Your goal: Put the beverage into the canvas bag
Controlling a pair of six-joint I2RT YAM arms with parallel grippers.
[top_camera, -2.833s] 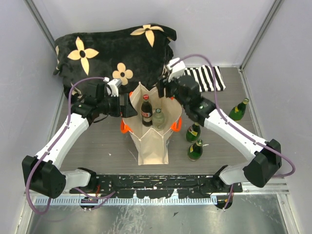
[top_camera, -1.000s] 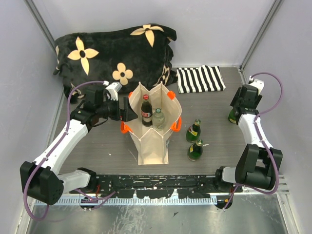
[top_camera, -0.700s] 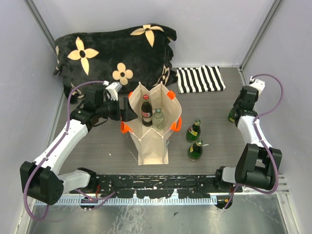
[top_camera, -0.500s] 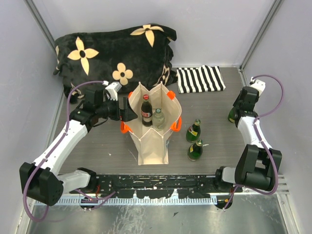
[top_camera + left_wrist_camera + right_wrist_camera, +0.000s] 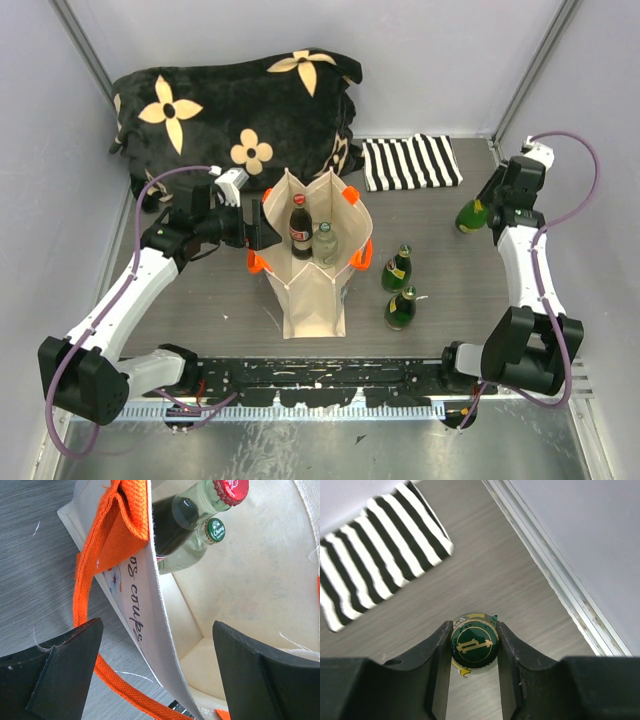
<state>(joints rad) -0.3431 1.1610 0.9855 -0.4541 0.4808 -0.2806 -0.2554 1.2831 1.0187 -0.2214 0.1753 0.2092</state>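
The canvas bag (image 5: 312,285) stands open at mid-table, beige with orange handles (image 5: 258,263). Inside it are a dark bottle with a red cap (image 5: 300,226) and a clear bottle with a green cap (image 5: 325,243). My left gripper (image 5: 257,226) is open, its jaws astride the bag's left wall (image 5: 150,630), one finger outside and one inside. My right gripper (image 5: 492,204) is shut on the cap of a green bottle (image 5: 469,216), which hangs tilted above the table at the far right. In the right wrist view the green-and-gold cap (image 5: 474,645) sits pinched between both fingers.
Two more green bottles (image 5: 397,268) (image 5: 401,308) stand right of the bag. A black-and-white striped cloth (image 5: 410,162) lies at the back right. A black flowered cushion (image 5: 235,105) fills the back left. A metal rail (image 5: 560,575) runs along the table's right edge.
My right arm swung from the bag to the far-right green bottle, shut on its cap and lifted it up and slightly left. The left arm has barely moved.
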